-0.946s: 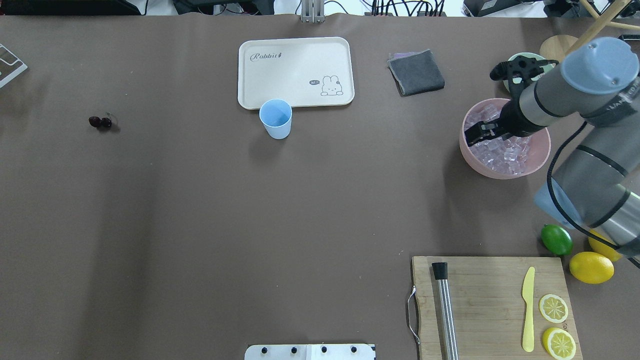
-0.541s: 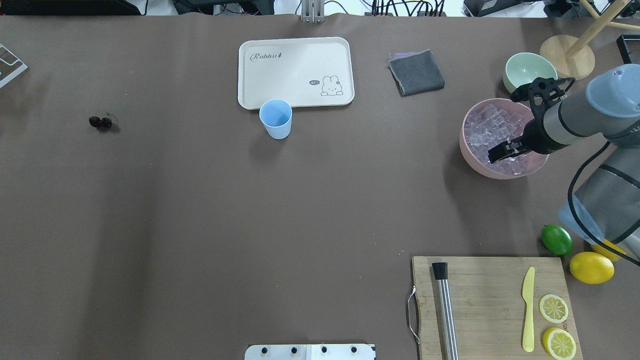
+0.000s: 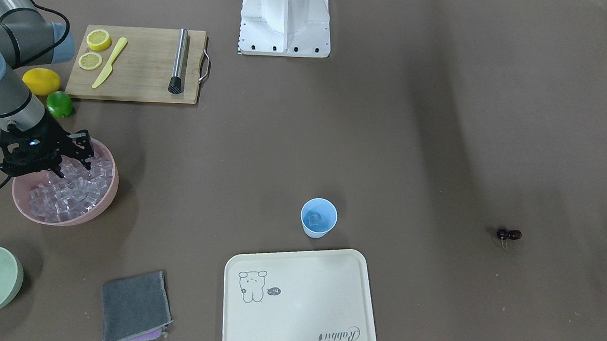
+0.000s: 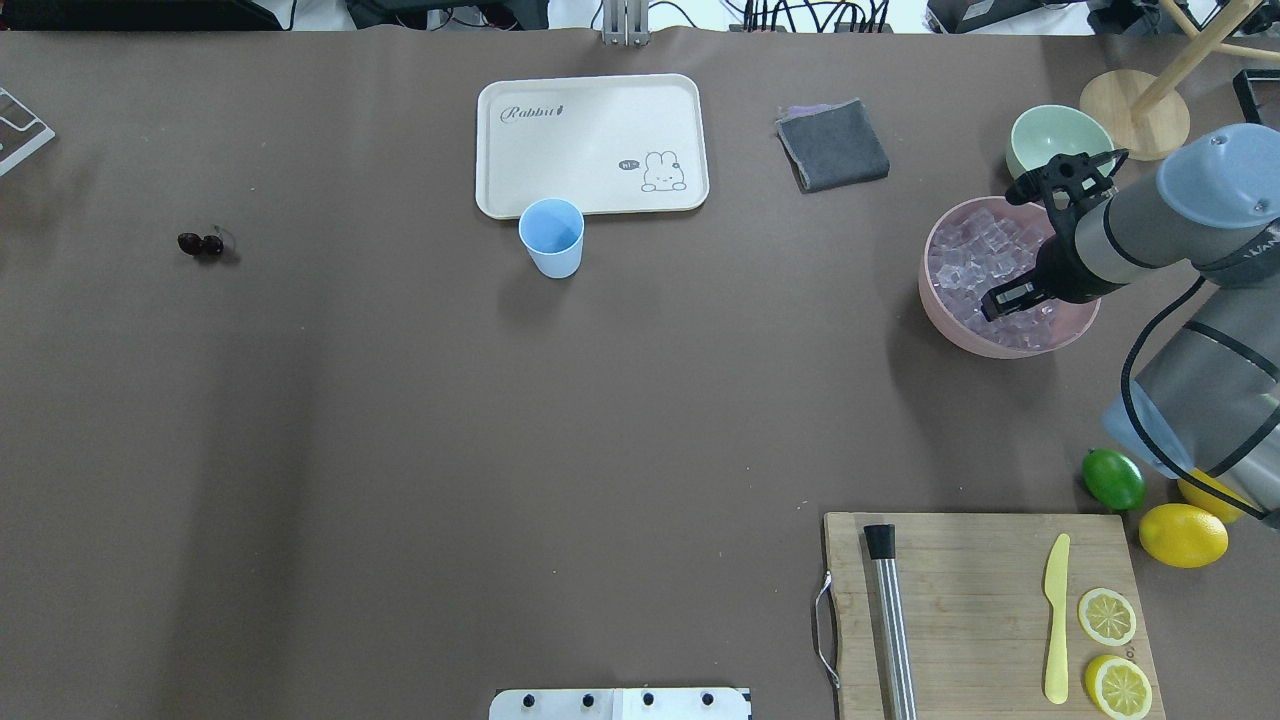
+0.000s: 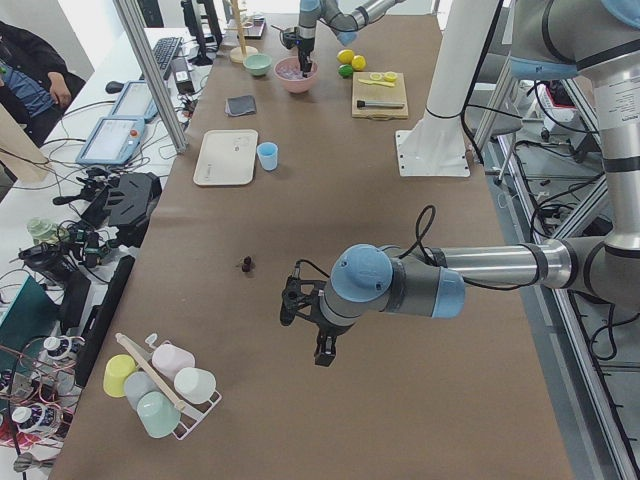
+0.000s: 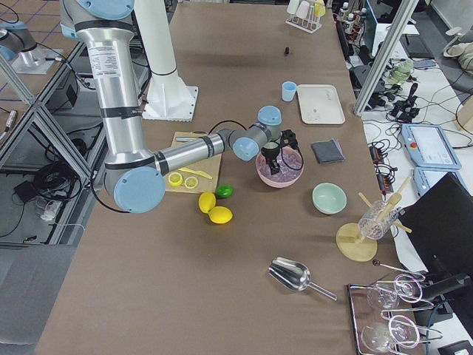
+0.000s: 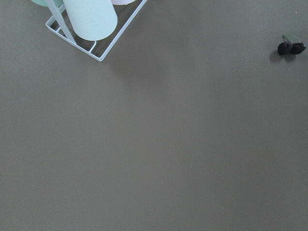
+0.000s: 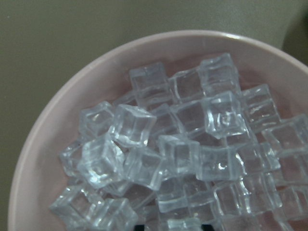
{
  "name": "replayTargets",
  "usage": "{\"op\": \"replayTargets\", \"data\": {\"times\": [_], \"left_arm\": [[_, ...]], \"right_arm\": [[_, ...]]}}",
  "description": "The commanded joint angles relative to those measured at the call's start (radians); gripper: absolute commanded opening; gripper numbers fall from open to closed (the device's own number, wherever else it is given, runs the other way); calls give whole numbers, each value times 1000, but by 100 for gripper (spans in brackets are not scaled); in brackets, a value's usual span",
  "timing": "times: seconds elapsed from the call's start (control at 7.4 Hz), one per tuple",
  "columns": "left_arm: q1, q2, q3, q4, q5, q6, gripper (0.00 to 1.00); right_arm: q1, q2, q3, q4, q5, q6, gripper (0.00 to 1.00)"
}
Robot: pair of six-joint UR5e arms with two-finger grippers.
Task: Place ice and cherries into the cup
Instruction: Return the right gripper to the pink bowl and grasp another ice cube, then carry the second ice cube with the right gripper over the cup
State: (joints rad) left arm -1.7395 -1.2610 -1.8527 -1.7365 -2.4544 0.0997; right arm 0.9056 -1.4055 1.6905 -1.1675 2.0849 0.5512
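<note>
One brown table [image 4: 400, 450] holds cup [image 4: 551, 237], cherries [image 4: 201, 244], tray [image 4: 592, 145].

Even, diffuse overhead light; soft shadows fall beside the cup [image 4: 551, 237] on the table [image 4: 400, 420]. The ice [image 8: 178, 154] close-up is slightly blurred.

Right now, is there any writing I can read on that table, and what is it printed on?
"Rabbit": in script on the cream tray.
"hi~": speech bubble beside the tray's rabbit drawing; tiny, so uncertain.
Lettering on the right arm: cut off, unreadable.
</note>
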Motion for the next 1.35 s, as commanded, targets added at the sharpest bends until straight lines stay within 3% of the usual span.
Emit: {"op": "replayTargets", "data": {"times": [0.0,0.14,0.27,0.54,0.68,0.95,1.08,1.22], "left_arm": [[0,0,1,0,0,0,98],[0,0,1,0,0,0,98],[0,0,6,0,0,0,98],[0,0,6,0,0,0,98],[0,0,6,0,0,0,98],[0,0,6,0,0,0,98],[0,0,6,0,0,0,98],[0,0,6,0,0,0,98]], "right_arm": [[10,17,18,-14,3,10,13],[15,25,24,-15,15,19,13],[42,89,35,-61,85,82,13],[-20,396,25,-319,65,330,13],[-86,540,-39,-380,-6,445,13],[-201,826,-295,-377,-150,703,13],[-235,847,-322,-360,-214,783,13],[-279,865,-391,-265,-312,884,13]]}}
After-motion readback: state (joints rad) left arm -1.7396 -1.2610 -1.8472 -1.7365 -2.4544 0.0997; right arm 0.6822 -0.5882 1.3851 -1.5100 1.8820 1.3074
